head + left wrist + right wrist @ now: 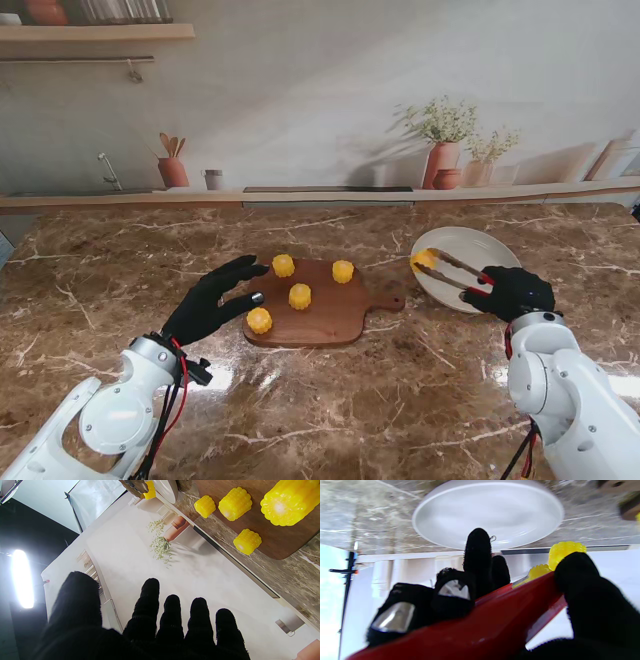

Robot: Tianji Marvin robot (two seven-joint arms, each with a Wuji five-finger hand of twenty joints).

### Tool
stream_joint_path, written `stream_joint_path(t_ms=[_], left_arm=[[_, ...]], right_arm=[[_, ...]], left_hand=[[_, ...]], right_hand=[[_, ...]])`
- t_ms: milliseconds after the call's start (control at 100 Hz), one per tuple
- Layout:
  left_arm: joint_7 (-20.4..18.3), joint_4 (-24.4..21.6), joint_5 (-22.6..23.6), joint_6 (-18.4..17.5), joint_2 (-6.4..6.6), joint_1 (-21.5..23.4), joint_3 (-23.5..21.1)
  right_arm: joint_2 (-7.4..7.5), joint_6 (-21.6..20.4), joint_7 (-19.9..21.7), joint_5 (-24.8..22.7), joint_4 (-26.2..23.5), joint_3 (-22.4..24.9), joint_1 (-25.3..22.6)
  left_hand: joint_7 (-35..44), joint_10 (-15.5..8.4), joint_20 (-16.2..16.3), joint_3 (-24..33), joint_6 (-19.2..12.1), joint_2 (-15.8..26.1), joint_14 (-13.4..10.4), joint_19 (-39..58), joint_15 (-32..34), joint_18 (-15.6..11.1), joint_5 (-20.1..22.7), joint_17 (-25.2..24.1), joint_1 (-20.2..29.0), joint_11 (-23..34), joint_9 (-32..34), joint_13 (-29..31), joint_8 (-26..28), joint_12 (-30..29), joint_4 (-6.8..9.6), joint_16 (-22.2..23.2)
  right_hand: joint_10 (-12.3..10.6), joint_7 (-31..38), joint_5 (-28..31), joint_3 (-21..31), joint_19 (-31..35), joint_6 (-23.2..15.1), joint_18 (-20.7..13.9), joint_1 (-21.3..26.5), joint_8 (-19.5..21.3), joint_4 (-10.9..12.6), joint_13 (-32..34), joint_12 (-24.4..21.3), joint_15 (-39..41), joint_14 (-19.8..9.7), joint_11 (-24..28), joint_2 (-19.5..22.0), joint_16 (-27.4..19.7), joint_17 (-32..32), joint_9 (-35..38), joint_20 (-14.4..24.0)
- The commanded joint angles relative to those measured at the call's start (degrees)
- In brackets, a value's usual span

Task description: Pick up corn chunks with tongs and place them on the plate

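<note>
Your right hand [517, 291] is closed around the red handles of the tongs [462, 272], thumb on one side and fingers on the other, and the tong tips pinch one corn chunk [424, 260]. That chunk sits at the left rim of the white plate [478, 246], which lies near the right edge of the tabletop [400, 400]; you cannot tell whether the chunk touches the plate or hangs just over it. In the right wrist view the yellow chunk [566, 551] shows past the thumb, with the plate [487, 512] beyond the fingers [477, 555].

Your left hand [212, 300] holds nothing, its fingers spread wide, at the left end of the wooden cutting board [335, 320] in the middle of the tabletop. It does not touch the board.

Four more corn chunks stay on the board: one at the far left corner [284, 265], one toward the far right [343, 271], one in the middle [300, 296], and one at the near left edge [259, 320]. The board's handle [390, 301] points toward the plate.
</note>
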Motion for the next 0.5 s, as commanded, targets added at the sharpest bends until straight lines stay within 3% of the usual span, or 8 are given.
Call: stream_joint_path(t_ms=[0, 230, 330, 370, 430, 490], left_arm=[[-0.6, 0.0, 0.0, 0.6, 0.13, -0.1, 0.2], [-1.0, -0.3, 0.2, 1.2, 0.21, -0.5, 0.6], [-1.4, -0.5, 0.3, 1.6, 0.3, -0.6, 0.6], [-1.6, -0.6, 0.3, 1.7, 0.33, -0.7, 0.6], [-1.9, -0.6, 0.2, 1.9, 0.39, -0.9, 0.6], [-2.2, -0.7, 0.2, 2.0, 0.45, -1.0, 0.6]], right_arm=[[0.48, 1.1, 0.7, 0.0, 2.3, 1.3, 0.8], [1.24, 0.5, 3.3, -0.9, 7.6, 0.3, 4.3], [1.62, 0.1, 5.0, -1.6, 9.0, -0.6, 5.6], [1.67, 0.2, 5.2, -1.7, 9.4, -1.0, 6.0], [1.72, 0.1, 5.1, -2.0, 9.8, -1.6, 6.5], [1.69, -0.1, 4.8, -2.0, 9.9, -2.0, 6.8]], left_hand=[[-0.1, -0.5, 0.8, -1.8, -2.3, 2.4, -0.3, -2.1, -1.6, -0.5, 1.2, -0.8, 0.9, -1.2, 0.3, -2.2, 0.5, -0.2, 1.1, -0.6], [-0.1, -0.5, 0.9, -1.8, -2.3, 2.4, -0.4, -2.2, -1.6, -0.5, 1.2, -0.7, 0.9, -1.1, 0.4, -2.2, 0.5, -0.2, 1.1, -0.6], [-0.1, -0.6, 0.9, -1.9, -2.3, 2.4, -0.4, -2.2, -1.6, -0.5, 1.2, -0.7, 0.9, -1.1, 0.4, -2.2, 0.5, -0.2, 1.09, -0.6], [-0.1, -0.4, 0.9, -1.8, -2.2, 2.4, -0.3, -2.2, -1.6, -0.5, 1.1, -0.7, 0.9, -1.1, 0.3, -2.2, 0.5, -0.2, 1.1, -0.6], [-0.1, -0.5, 0.9, -1.8, -2.2, 2.4, -0.4, -2.2, -1.6, -0.5, 1.2, -0.7, 0.9, -1.1, 0.3, -2.2, 0.5, -0.2, 1.1, -0.6], [-0.1, -0.5, 0.9, -1.9, -2.2, 2.4, -0.4, -2.2, -1.6, -0.5, 1.2, -0.7, 0.9, -1.1, 0.3, -2.2, 0.5, -0.2, 1.09, -0.6]], right_hand=[[3.6, 2.4, 4.3, 10.7, 19.4, -3.4, -4.7, 6.1, -0.7, 0.5, 3.0, -0.2, 8.1, -2.9, 0.1, 5.6, 2.5, 2.8, 7.0, 4.6], [3.2, 2.6, 4.3, 10.2, 19.2, -2.4, -5.0, 6.6, -0.8, 0.4, 3.0, -0.3, 8.0, -3.0, -0.1, 5.8, 2.6, 2.8, 7.1, 4.6], [2.3, -1.7, 4.1, 6.6, 19.0, 1.5, -8.7, 6.3, 0.5, 4.7, 3.1, -0.4, 8.0, -6.1, 0.2, 8.8, 3.4, 3.1, 7.1, 5.0], [2.0, -2.7, 3.8, 7.0, 19.1, 2.8, -10.0, 6.3, 0.9, 5.3, 3.2, -0.2, 8.3, -7.3, 0.5, 6.5, 3.6, 3.2, 7.1, 5.2], [1.4, -4.6, 1.4, 10.3, 18.8, 5.2, -12.3, 0.9, 1.2, 5.6, 3.2, 0.4, 8.3, -9.3, 1.1, -0.1, 3.6, 3.4, 5.8, 5.4], [0.9, -5.3, -0.4, 10.9, 18.6, 6.3, -13.1, -1.7, 1.3, 5.9, 3.3, 0.8, 8.2, -9.9, 1.5, -2.3, 3.5, 3.4, 4.6, 5.5]])
